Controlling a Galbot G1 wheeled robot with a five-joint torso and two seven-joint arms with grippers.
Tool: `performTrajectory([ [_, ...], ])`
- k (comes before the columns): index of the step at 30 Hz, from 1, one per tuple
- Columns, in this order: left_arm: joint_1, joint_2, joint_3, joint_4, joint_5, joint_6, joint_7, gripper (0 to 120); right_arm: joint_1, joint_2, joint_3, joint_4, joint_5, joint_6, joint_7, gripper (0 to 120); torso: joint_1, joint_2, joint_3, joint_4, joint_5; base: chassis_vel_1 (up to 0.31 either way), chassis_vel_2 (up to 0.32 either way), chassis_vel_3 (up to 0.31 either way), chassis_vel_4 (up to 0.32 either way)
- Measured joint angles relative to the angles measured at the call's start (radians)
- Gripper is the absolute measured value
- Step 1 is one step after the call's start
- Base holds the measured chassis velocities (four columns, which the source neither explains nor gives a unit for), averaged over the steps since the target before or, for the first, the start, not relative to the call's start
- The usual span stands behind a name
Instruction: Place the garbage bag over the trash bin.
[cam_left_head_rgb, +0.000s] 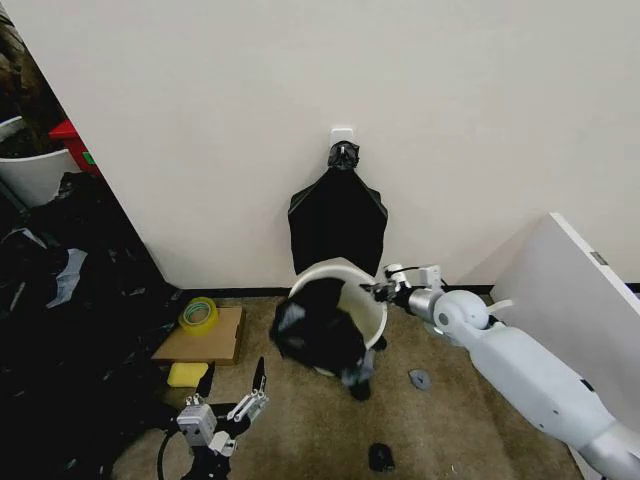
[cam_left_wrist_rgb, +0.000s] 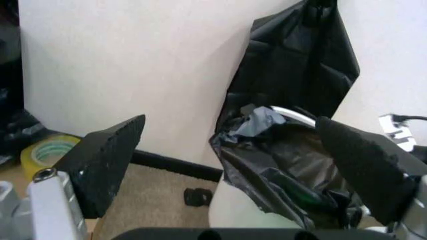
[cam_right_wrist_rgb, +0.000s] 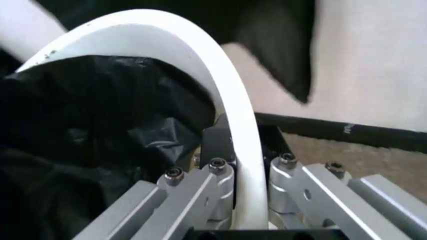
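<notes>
The trash bin (cam_left_head_rgb: 372, 305), standing on the floor just ahead of the wide-open left gripper (cam_left_head_rgb: 232, 385), has the garbage bag (cam_left_head_rgb: 318, 335) draped over its near side, while the right gripper (cam_left_head_rgb: 378, 291) clamps its far-right rim.

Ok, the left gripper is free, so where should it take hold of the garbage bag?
Probably the loose fold of the garbage bag spilling over the trash bin rim's near-left side, approached from the front-left. The right gripper already clamps the far-right rim; the left gripper is open.
</notes>
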Motion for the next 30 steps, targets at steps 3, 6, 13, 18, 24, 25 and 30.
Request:
performTrajectory([
  [3, -0.023, 0.012, -0.001, -0.004, -0.015, 0.016, -0.009, 100, -0.088, -0.011, 0.039, 0.089, 0.020, 0.002, 0.095, 1, 0.000, 0.000, 0.000, -0.0008, 0.0008, 0.000, 0.000, 0.000, 0.000],
  [6, -0.038, 0.020, -0.002, -0.007, -0.027, 0.025, -0.013, 100, -0.157, 0.028, 0.080, 0.149, 0.037, 0.011, 0.236, 1, 0.000, 0.000, 0.000, -0.0004, 0.0005, 0.000, 0.000, 0.000, 0.000],
  [13, -0.048, 0.030, -0.001, -0.012, -0.038, 0.030, -0.014, 100, -0.271, 0.150, 0.144, 0.281, 0.072, 0.024, 0.503, 1, 0.000, 0.000, 0.000, -0.0001, 0.0003, 0.000, 0.000, 0.000, 0.000],
  [18, -0.044, 0.035, -0.006, -0.014, -0.046, 0.030, -0.015, 100, -0.355, 0.224, 0.139, 0.383, 0.059, 0.082, 0.644, 1, 0.000, 0.000, 0.000, -0.0004, 0.0003, 0.000, 0.000, 0.000, 0.000],
  [24, -0.045, 0.028, -0.006, -0.014, -0.047, 0.030, -0.017, 100, -0.426, 0.292, 0.119, 0.397, -0.024, 0.151, 0.664, 1, 0.000, 0.000, 0.000, -0.0002, 0.0002, 0.000, 0.000, 0.000, 0.000],
  [25, -0.045, 0.028, -0.006, -0.014, -0.047, 0.030, -0.017, 100, -0.426, 0.292, 0.119, 0.397, -0.024, 0.151, 0.664, 1, 0.000, 0.000, 0.000, -0.0002, 0.0002, 0.000, 0.000, 0.000, 0.000],
  [30, -0.033, 0.018, -0.007, -0.017, -0.042, 0.030, -0.017, 100, -0.461, 0.333, 0.098, 0.352, -0.122, 0.198, 0.595, 1, 0.000, 0.000, 0.000, -0.0003, 0.0004, 0.000, 0.000, 0.000, 0.000],
])
